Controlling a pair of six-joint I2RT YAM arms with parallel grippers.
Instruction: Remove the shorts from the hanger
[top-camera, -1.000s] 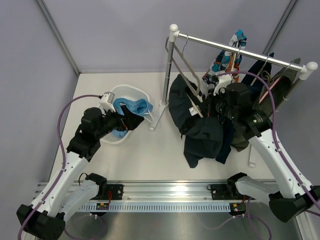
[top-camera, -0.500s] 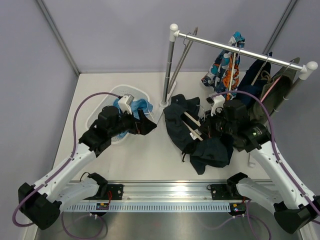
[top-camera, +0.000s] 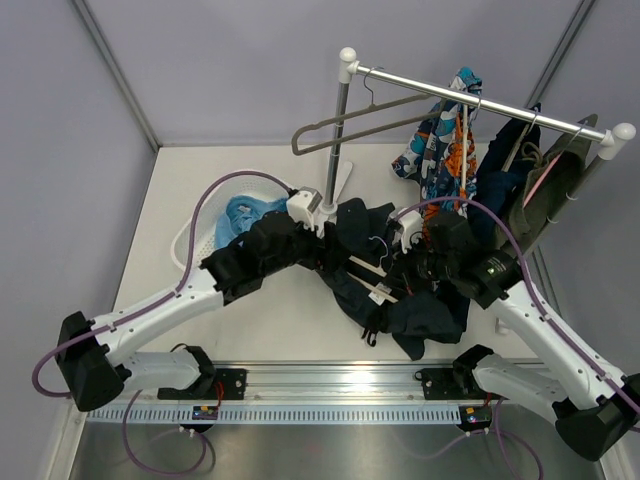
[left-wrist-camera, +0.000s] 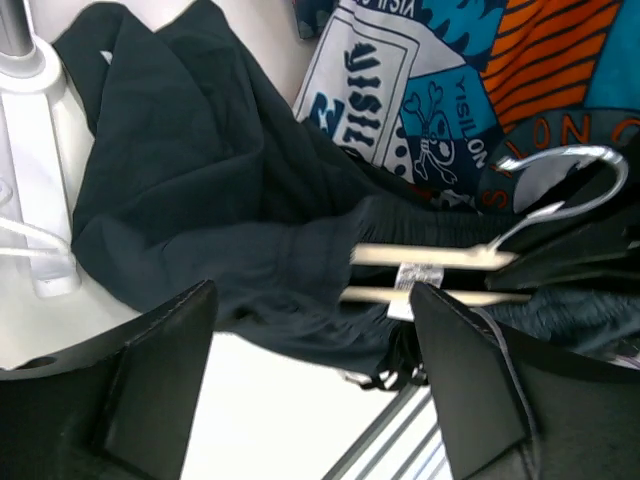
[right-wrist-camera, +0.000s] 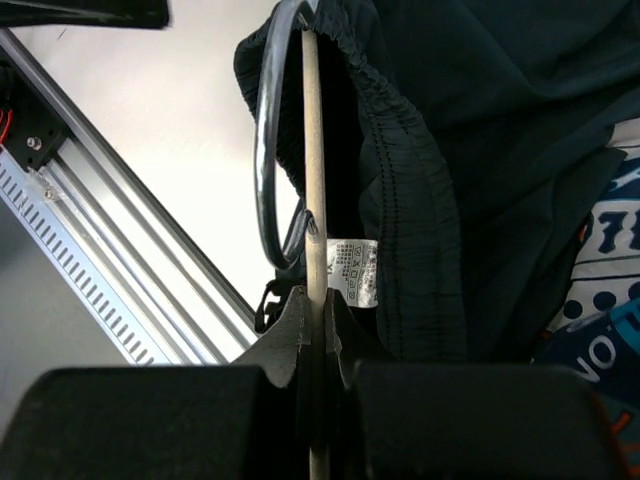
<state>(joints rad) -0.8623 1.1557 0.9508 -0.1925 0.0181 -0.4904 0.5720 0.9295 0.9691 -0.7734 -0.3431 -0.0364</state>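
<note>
The dark navy shorts hang on a wooden hanger with a metal hook, and sag onto the table in front of the rack. My right gripper is shut on the hanger's wooden bar, with the shorts' waistband just beside it. My left gripper is open and empty. Its fingers straddle the edge of the dark shorts from above, apart from the cloth. The hanger's bars show ahead of it. The light blue shorts lie in the white basket.
The clothes rack stands at the back right, its post and white foot close to my left gripper. An empty grey hanger, a colourful printed garment and dark garments hang on it. A metal rail runs along the near edge.
My left arm has swung right from the basket to the dark shorts. My right gripper has brought the hanger and shorts lower and toward the near edge. The empty grey hanger has swung round on the rail.
</note>
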